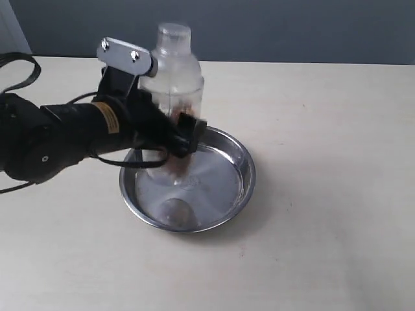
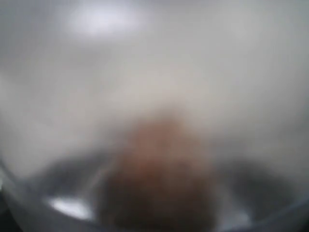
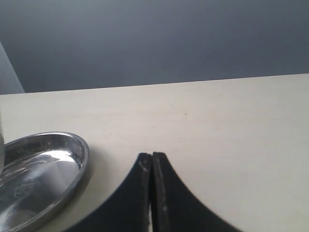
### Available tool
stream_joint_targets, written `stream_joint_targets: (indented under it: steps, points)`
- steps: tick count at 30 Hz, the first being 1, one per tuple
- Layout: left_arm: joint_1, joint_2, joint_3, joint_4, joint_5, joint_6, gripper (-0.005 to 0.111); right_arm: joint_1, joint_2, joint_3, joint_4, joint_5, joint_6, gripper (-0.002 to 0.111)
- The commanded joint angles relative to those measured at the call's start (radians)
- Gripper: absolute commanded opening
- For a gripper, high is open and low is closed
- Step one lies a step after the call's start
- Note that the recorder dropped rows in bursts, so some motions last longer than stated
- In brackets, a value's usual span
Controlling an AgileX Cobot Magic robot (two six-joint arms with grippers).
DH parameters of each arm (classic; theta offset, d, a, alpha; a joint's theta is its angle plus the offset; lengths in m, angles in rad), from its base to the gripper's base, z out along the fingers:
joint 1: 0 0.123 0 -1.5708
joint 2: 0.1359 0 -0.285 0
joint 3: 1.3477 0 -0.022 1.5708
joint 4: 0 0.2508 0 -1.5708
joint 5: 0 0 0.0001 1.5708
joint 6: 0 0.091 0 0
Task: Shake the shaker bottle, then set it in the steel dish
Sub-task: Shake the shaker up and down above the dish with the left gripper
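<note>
Pale beige matte table (image 1: 324, 214), faint grain. Plain dark blue-grey wall (image 1: 292, 29) meets its far edge. Narrow light grey panel (image 1: 9, 29) at the wall's left end. Lighting soft.

The shaker bottle (image 2: 154, 72) fills the view, badly blurred, with a brown heap of granules (image 2: 161, 179) low inside it.

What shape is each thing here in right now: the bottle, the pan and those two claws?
Shaker bottle: upright, capped, gripped, brown granules inside.
Steel dish: flat on table, bottle's base over it.
Left gripper: shut on the bottle.
Right gripper: shut, empty.
</note>
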Motion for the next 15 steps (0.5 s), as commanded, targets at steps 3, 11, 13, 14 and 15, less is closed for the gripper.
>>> stream_joint_targets:
  steps: [3,11,13,14,15]
  points:
    - [-0.006,-0.121,-0.009,0.029,-0.125,-0.004,0.0,-0.004,-0.004,0.001,-0.003,-0.011,0.0,-0.001]
    - [-0.022,-0.189,-0.062,0.043,-0.152,-0.003,0.0,-0.004,-0.004,0.001,-0.005,-0.011,0.0,-0.001]
    - [-0.024,-0.18,-0.04,0.031,-0.136,-0.003,0.0,-0.004,-0.004,0.001,-0.005,-0.011,0.0,-0.001]
    - [-0.024,-0.137,-0.008,0.027,-0.119,-0.003,0.0,-0.004,-0.004,0.001,-0.005,-0.011,0.0,-0.001]
    - [-0.024,-0.08,0.024,0.006,-0.099,-0.003,0.0,-0.004,-0.004,0.001,-0.005,-0.011,0.0,-0.001]
